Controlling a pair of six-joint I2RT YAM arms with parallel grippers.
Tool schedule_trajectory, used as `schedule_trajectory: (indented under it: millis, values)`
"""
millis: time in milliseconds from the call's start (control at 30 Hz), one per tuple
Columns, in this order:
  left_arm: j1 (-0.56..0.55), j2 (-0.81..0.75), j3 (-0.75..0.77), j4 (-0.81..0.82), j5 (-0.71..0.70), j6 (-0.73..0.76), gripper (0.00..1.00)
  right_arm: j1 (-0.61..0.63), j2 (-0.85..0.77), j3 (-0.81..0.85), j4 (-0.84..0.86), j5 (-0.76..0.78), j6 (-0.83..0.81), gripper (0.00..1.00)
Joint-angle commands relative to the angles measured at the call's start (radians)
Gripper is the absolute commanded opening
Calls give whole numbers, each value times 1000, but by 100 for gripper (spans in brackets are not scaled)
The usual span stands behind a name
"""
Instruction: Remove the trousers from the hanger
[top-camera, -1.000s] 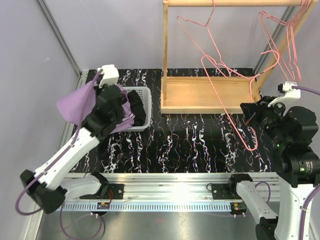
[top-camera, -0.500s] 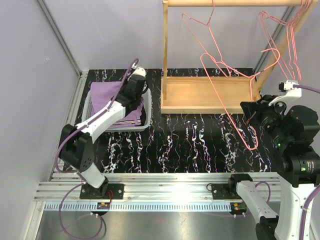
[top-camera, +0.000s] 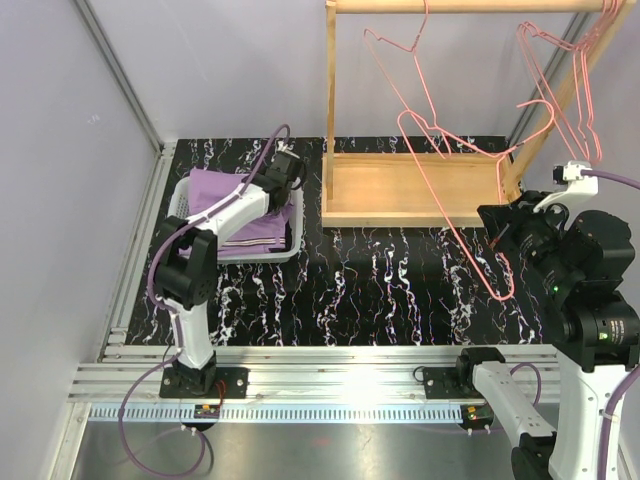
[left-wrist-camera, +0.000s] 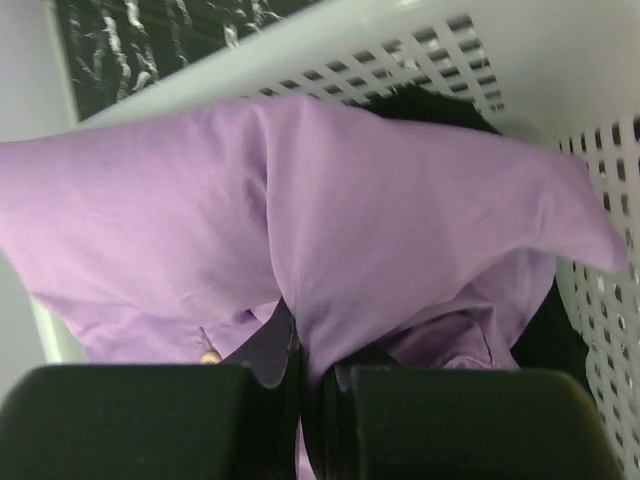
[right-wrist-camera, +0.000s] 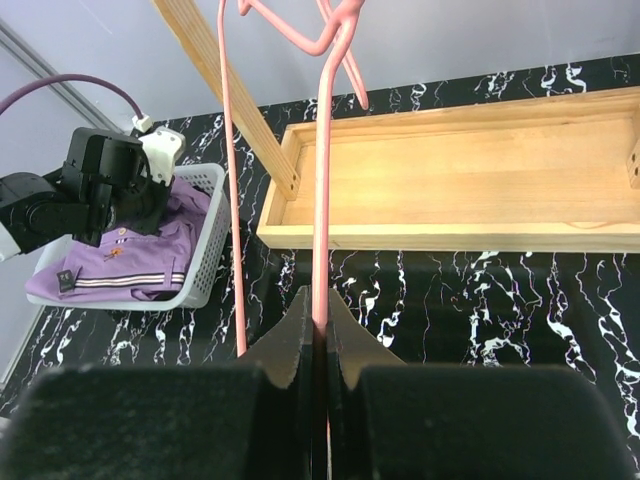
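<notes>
The light purple trousers (top-camera: 225, 195) lie in the white basket (top-camera: 290, 250) at the back left, on top of the black trousers (top-camera: 290, 215). My left gripper (top-camera: 283, 172) is low over the basket's far right corner. In the left wrist view my left gripper (left-wrist-camera: 315, 350) is shut on a fold of the purple trousers (left-wrist-camera: 400, 200), with black cloth (left-wrist-camera: 545, 330) beside it. My right gripper (top-camera: 497, 232) is shut on the wire of a bare pink hanger (top-camera: 503, 297). In the right wrist view my right gripper (right-wrist-camera: 320, 320) has its jaws pinching the hanger's wire (right-wrist-camera: 322, 200).
A wooden rack with a tray base (top-camera: 410, 190) stands at the back right. More pink wire hangers (top-camera: 560, 60) hang from its top rod. The basket (right-wrist-camera: 195, 280) and the purple trousers (right-wrist-camera: 120, 265) show at the left of the right wrist view. Grey walls close the left and back.
My left arm swung from the far left, where it held the purple trousers up, over to the basket and lowered them in. The right arm and hanger barely moved.
</notes>
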Motion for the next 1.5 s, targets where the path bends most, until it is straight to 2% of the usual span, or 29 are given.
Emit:
schedule_trajectory:
  millis: [0, 33, 100, 167, 200, 267, 367, 400, 433, 567, 600, 700, 767, 1067, 1200, 1333, 1467]
  values:
    - [7, 41, 70, -178, 157, -11, 0, -1, 5, 29, 44, 27, -15, 0]
    - [8, 56, 87, -217, 163, -4, 2, -1, 13, 39, 43, 37, -20, 0]
    - [14, 79, 99, -237, 153, -11, 16, -1, 21, 68, 43, 79, -29, 0]
    - [20, 73, 101, -236, 157, -21, 24, -1, 30, 85, 47, 108, -43, 0]
    - [23, 42, 97, -228, 176, -26, 33, -1, 36, 92, 53, 120, -54, 0]
    - [25, 3, 99, -205, 188, -46, 38, -3, 53, 106, 56, 143, -66, 0]
    - [26, -96, 117, -185, 214, -99, 51, -1, 70, 114, 73, 157, -80, 0]
    - [26, -164, 113, -171, 252, -113, 57, -1, 71, 115, 82, 159, -81, 0]
    - [26, -200, 107, -136, 262, -138, 73, -3, 76, 118, 87, 163, -84, 0]
    - [28, -353, 105, -102, 300, -187, 89, -1, 105, 144, 101, 145, -103, 0]
    - [28, -376, 129, -116, 306, -190, 99, -1, 108, 154, 107, 134, -118, 0]
    - [28, -470, 175, -165, 303, -216, 99, -3, 125, 172, 122, 93, -150, 0]
    - [28, -562, 185, -189, 294, -241, 99, -3, 148, 201, 112, 125, -158, 0]
    - [26, -1029, 6, -223, 263, -346, 99, -1, 222, 232, 197, 240, -218, 0]
    - [26, -1146, -42, -292, 250, -350, 99, -1, 292, 244, 280, 252, -272, 0]
    - [26, -1203, -62, -363, 233, -343, 99, -1, 367, 249, 366, 335, -339, 0]
    - [26, -1251, -97, -400, 204, -336, 99, -3, 416, 218, 513, 301, -382, 0]
